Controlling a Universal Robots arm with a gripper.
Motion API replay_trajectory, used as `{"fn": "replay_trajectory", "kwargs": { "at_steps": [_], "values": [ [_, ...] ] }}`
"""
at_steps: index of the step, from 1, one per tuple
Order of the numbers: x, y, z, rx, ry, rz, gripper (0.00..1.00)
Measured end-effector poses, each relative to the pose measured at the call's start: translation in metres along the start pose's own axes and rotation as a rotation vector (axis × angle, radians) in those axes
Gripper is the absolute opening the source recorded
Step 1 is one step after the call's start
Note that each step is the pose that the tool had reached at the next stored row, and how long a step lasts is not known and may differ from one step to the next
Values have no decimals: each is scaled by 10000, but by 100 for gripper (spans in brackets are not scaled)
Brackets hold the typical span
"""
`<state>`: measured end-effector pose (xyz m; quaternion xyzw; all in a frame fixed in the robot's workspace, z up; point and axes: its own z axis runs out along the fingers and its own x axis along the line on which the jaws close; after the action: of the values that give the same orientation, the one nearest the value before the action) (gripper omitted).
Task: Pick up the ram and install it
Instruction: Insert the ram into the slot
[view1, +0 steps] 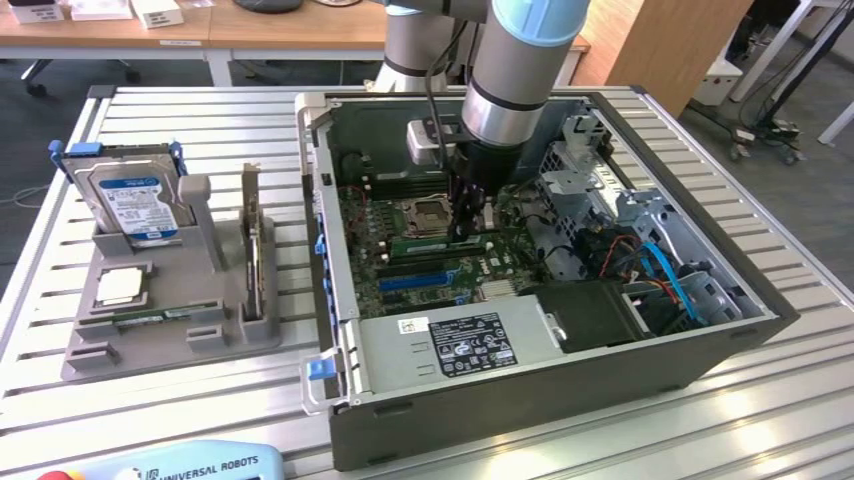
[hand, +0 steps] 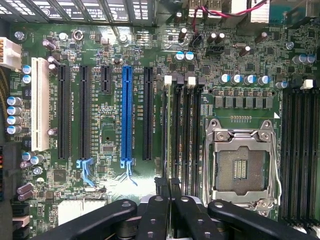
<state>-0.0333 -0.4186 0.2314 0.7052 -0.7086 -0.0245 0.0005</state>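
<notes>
My gripper (view1: 467, 222) reaches down inside the open computer case (view1: 534, 390), just beside the CPU socket (view1: 424, 213). Its two black fingers (hand: 160, 210) are shut on the ram (hand: 167, 130), a thin stick seen edge-on. The ram stands upright over the outermost of the black memory slots (hand: 186, 130) beside the CPU socket (hand: 240, 160), in line with the slot. I cannot tell whether it is seated. A white latch (hand: 168, 79) sits at the slot's far end.
A grey holder (view1: 94, 355) at the exterior view's left carries a blue-labelled hard drive (view1: 134, 200), an upright expansion card (view1: 250, 240), a chip (view1: 120, 285) and a thin green stick (view1: 151, 317). Cables (view1: 667, 275) and the power supply (view1: 461, 345) crowd the case.
</notes>
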Motion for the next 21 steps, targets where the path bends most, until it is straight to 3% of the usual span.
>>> {"fn": "replay_trajectory", "kwargs": {
  "at_steps": [21],
  "values": [
    [-7,0,9,2,0,24,12]
  ]
}}
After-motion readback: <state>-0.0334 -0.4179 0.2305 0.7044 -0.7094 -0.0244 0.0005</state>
